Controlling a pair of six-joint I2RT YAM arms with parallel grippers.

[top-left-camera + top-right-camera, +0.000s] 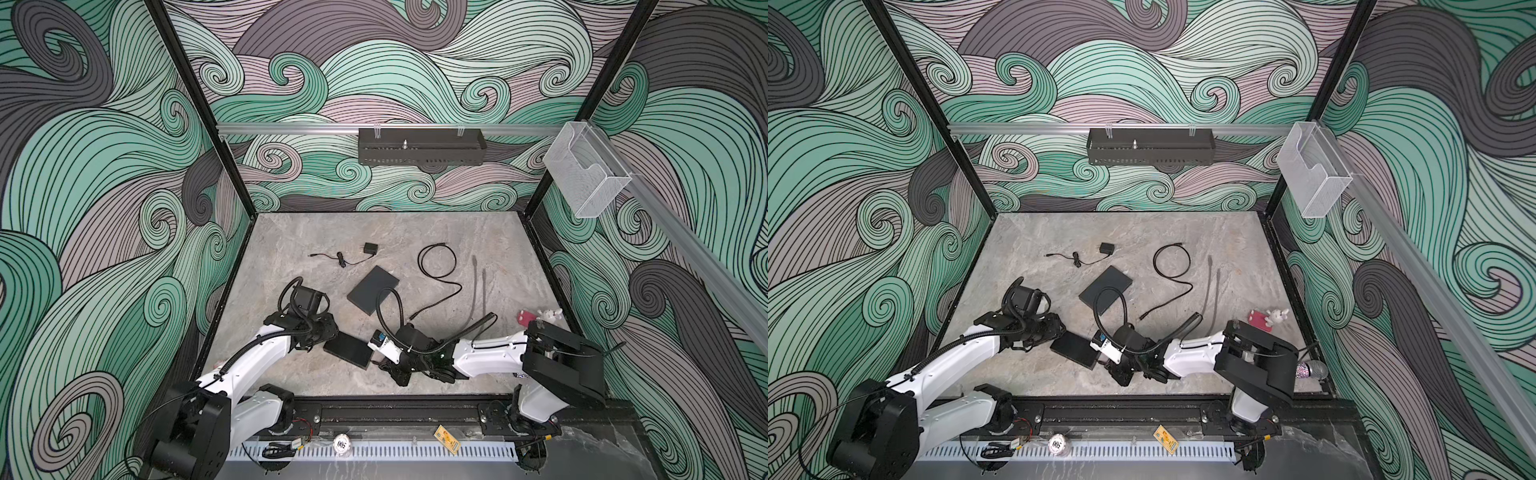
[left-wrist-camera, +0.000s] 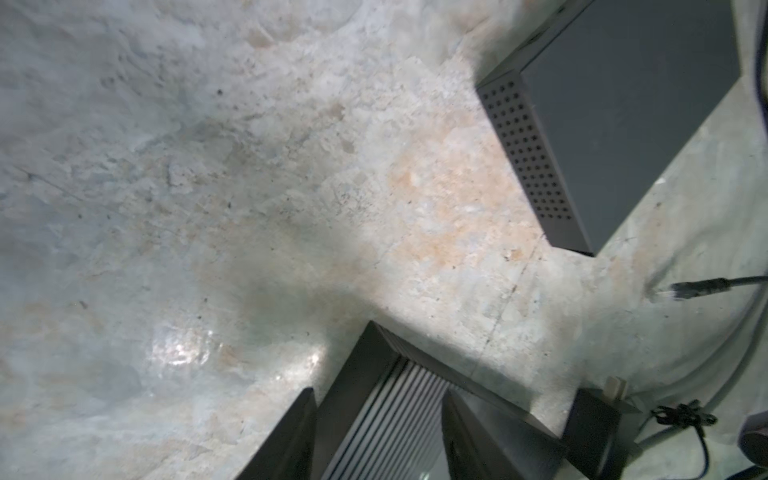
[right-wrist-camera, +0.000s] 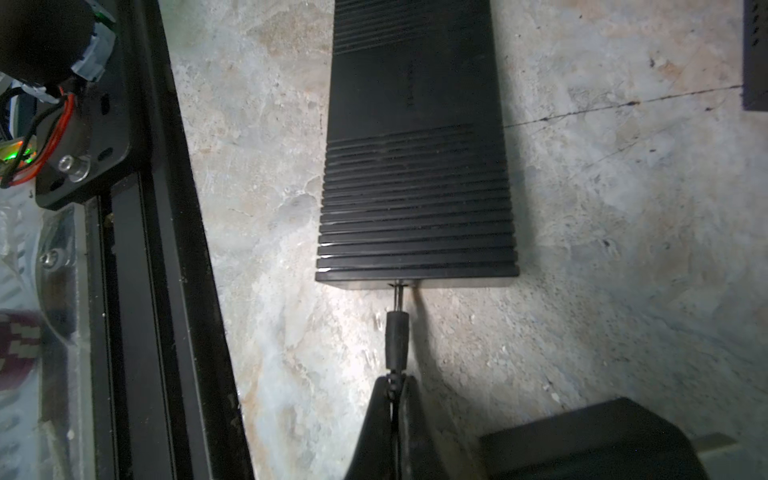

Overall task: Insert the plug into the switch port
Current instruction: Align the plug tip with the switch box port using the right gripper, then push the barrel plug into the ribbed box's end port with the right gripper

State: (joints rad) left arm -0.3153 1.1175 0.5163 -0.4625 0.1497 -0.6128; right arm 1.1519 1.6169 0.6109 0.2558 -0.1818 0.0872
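Now my right pincer (image 3: 395, 380) is clenched on the tail of the plug (image 3: 397, 338), its fingers pressed together just where the thin cord leaves the black sleeve. The plug points straight at the near end face of the switch (image 3: 415, 187), a flat black box with ribbed bands across its top, lying flat on the mottled grey tabletop (image 3: 623, 249). The plug's metal pin meets the port (image 3: 400, 284) in that end face, and most of the pin shows bare between sleeve and switch; how far the tip has entered I cannot tell. My left pincer (image 2: 378, 392) sits at the opposite end of the switch, with its dark fingers (image 2: 291, 440) standing either side of the ribbed top. Whether they press on the box or only flank it I cannot tell. In both top views my two arms meet low in the middle of the tabletop, the switch lying between them. Farther back lies a second dark box (image 1: 372, 289) with a perforated side, apart from the switch. Beyond it are a looped black cable (image 1: 436, 266) and a small adapter (image 1: 370, 248).
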